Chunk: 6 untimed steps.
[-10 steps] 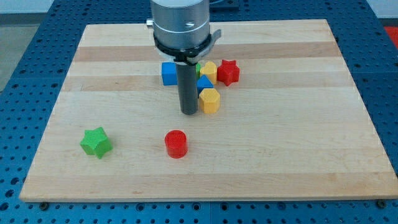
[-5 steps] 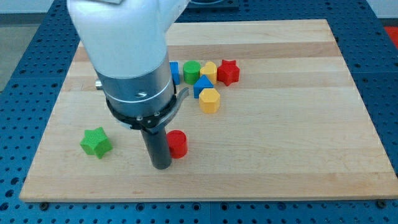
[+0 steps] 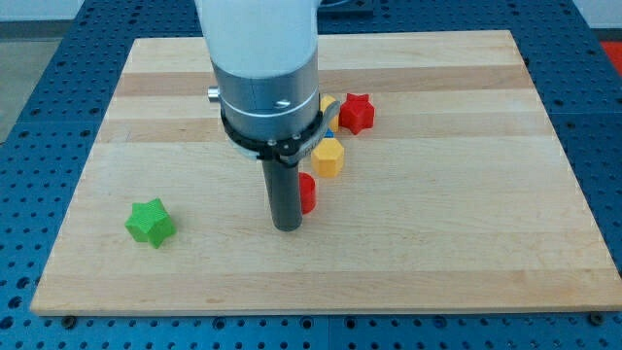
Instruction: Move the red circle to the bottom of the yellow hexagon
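Observation:
The red circle (image 3: 308,192) is a short red cylinder near the board's middle, partly hidden behind my rod. My tip (image 3: 287,227) rests on the board against the circle's lower left side. The yellow hexagon (image 3: 328,157) sits just above and to the right of the red circle, with a small gap between them. The arm's body hides much of the block cluster above the hexagon.
A red star (image 3: 357,113) and part of a second yellow block (image 3: 328,103) show at the cluster's right; a sliver of a blue block shows beside the arm. A green star (image 3: 150,223) lies at the lower left. The wooden board (image 3: 466,243) sits on a blue pegboard.
My tip went from beside the yellow hexagon down to the red circle's left, then pushed the circle up and to the right, close under the yellow hexagon.

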Each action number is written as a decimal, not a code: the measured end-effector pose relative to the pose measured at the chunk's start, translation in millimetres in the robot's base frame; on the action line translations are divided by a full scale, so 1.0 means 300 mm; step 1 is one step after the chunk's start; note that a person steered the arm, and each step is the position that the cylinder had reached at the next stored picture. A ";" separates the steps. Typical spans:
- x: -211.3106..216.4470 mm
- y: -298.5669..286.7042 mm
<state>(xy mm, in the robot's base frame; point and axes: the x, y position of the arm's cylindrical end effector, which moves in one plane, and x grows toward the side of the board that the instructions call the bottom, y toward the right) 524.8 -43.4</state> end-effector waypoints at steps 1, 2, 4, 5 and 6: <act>-0.026 0.000; -0.030 -0.027; -0.079 -0.053; -0.079 0.001; -0.079 0.048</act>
